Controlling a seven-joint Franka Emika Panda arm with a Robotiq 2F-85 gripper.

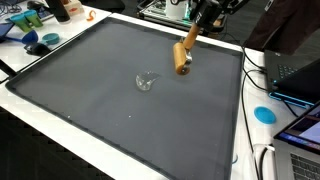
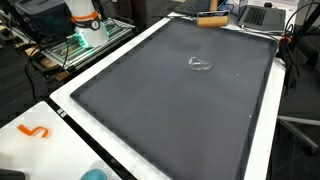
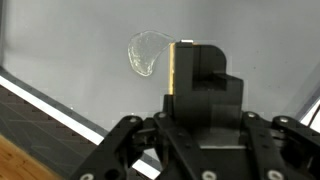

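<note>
A white bench [image 1: 60, 125] carries a broad dark grey mat [image 1: 90, 90] that covers most of its top, seen in both exterior views. Off the mat's edge, on the side where cables trail, an open laptop [image 1: 298, 76] sits on the bench. Above the mat's far edge, near one corner, the robot's black claw [image 1: 189, 40] is clenched on a tan wooden piece [image 1: 183, 56]. The piece hangs tilted from the fingers, its darker lower end well above the mat surface. In the wrist view the piece shows only as a thin tan strip [image 3: 175, 70] beside the closed black fingers [image 3: 205, 80]. Near the middle of the mat, well apart from the claw, lies a small clear, crumpled-looking plastic piece [image 1: 146, 81]. It lies alone on the grey surface and appears again in an exterior view [image 2: 200, 65] and, beyond the fingertips, in the wrist view [image 3: 145, 52]. A small blue disc [image 1: 264, 114] rests on the bench just off the mat's laptop-side edge. An orange hook [image 2: 35, 131] lies on the bench beyond the mat's far left corner.
</note>
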